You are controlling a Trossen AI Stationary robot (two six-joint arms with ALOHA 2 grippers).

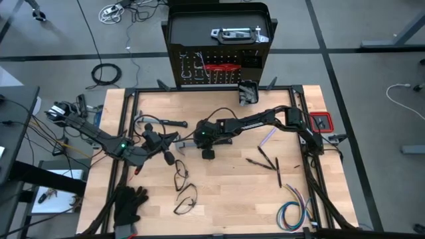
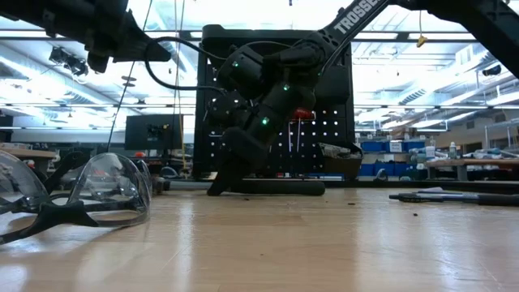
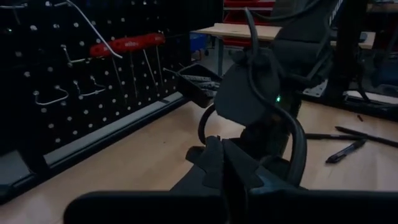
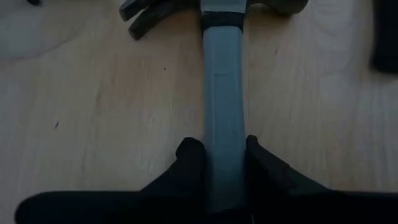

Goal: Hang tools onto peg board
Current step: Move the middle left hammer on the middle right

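Note:
A hammer (image 4: 224, 81) with a grey steel shaft lies flat on the wooden table, its head (image 4: 211, 9) pointing away from my right wrist. My right gripper (image 4: 224, 146) is shut on the shaft. In the low view the black handle (image 2: 280, 187) stretches along the table beside that gripper (image 2: 229, 172). My left gripper (image 3: 225, 163) is shut on nothing and hovers just left of the right gripper (image 1: 199, 136) at mid-table. The black peg board (image 1: 219, 66) stands upright at the far edge, and red-handled tools (image 3: 127, 45) hang from its hooks. My right gripper pinches the hammer's grey shaft (image 4: 224, 134) between its two fingers, a short way below the head. The fingers slant down from above and from the table's right, one on each side of the shaft. The hammer lies flat on the table.
A small black bin (image 1: 248, 93) hangs on the peg board. A silver tool (image 1: 234, 33) lies on the board's top. Safety glasses (image 2: 81, 195) sit near the front edge. Black gloves (image 1: 129, 202) lie front left, a coloured wire bundle (image 1: 295, 212) front right, slim dark tools (image 1: 265, 160) between.

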